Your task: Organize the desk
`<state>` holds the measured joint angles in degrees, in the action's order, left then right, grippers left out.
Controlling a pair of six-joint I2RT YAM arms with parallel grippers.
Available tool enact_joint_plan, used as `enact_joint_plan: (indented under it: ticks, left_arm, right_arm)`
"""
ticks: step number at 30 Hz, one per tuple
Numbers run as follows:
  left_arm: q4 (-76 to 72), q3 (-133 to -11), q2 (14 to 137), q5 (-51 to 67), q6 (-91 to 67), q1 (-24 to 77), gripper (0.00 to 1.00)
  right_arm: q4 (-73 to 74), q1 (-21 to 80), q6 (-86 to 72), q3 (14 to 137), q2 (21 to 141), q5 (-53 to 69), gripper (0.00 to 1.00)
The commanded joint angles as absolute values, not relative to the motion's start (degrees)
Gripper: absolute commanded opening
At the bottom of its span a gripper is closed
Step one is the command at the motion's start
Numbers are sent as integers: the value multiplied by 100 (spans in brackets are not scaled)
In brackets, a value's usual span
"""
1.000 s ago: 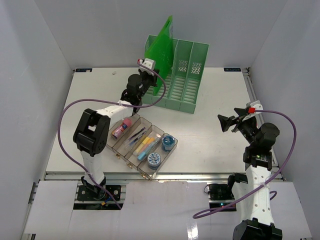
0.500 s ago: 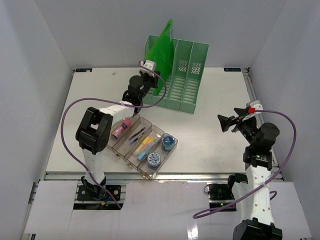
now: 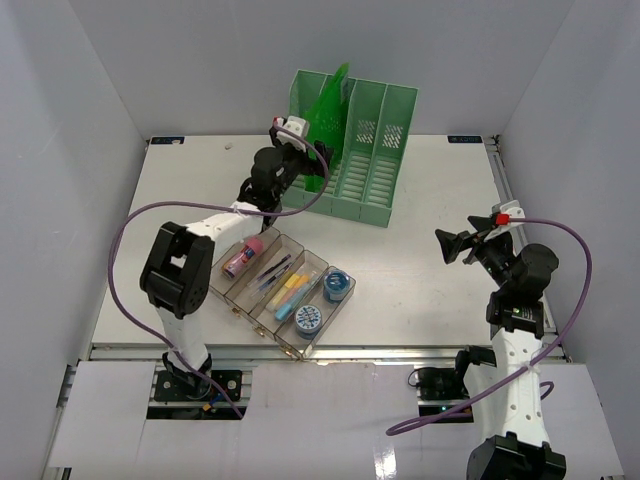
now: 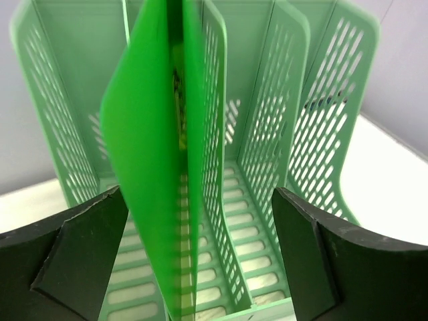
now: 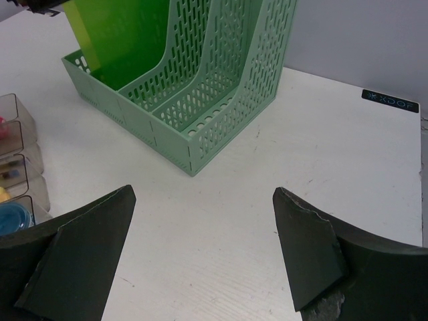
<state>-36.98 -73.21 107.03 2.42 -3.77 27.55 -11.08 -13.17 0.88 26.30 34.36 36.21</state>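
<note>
The desk point(image 3: 420, 230) is a white tabletop. At its back stands a green slotted file rack point(image 3: 375, 150) with a bright green folder point(image 3: 328, 105) upright in its second slot from the left. My left gripper point(image 3: 310, 165) is open at the front of that slot. In the left wrist view the folder point(image 4: 144, 167) stands between the spread jaws of the left gripper point(image 4: 197, 200), touching neither. My right gripper point(image 3: 450, 245) hangs open over the right side of the desk, empty. In the right wrist view, bare desk point(image 5: 234, 221) lies under the right gripper point(image 5: 204, 192).
A clear compartmented tray point(image 3: 262, 303) lies front left with pens, a pink item and two blue round items. The rack point(image 5: 200, 87) has two more slots to the right of the folder. Grey-white walls close in three sides.
My left gripper has opened and let go of the green folder, which has dropped lower into the rack's second slot from the left and stands straighter. The right arm has not moved.
</note>
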Motion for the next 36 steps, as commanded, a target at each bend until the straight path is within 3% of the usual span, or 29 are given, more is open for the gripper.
enact_joint_plan:
  ticks: [1, 9, 22, 28, 36]
  left_arm:
    - [-3169, -7393, 9518, 89, -169, 2760, 98]
    - [-1554, -6647, 7211, -467, -544, 2759, 98]
    - [761, -3563, 2640, 613, -1206, 2742, 98]
    - [1009, -2887, 1973, 1049, -899, 2742, 98]
    - [1112, -2966, 1851, 1187, -988, 2742, 98]
  right_arm:
    - [-1363, -1388, 323, 2602, 3497, 3560, 90]
    - [-808, -1438, 484, 2944, 4057, 3522, 90]
    - [622, -1559, 439, 3474, 4680, 2906, 90]
    - [686, -1582, 107, 3229, 4328, 2316, 90]
    - [747, -1639, -295, 3323, 4470, 2003, 90]
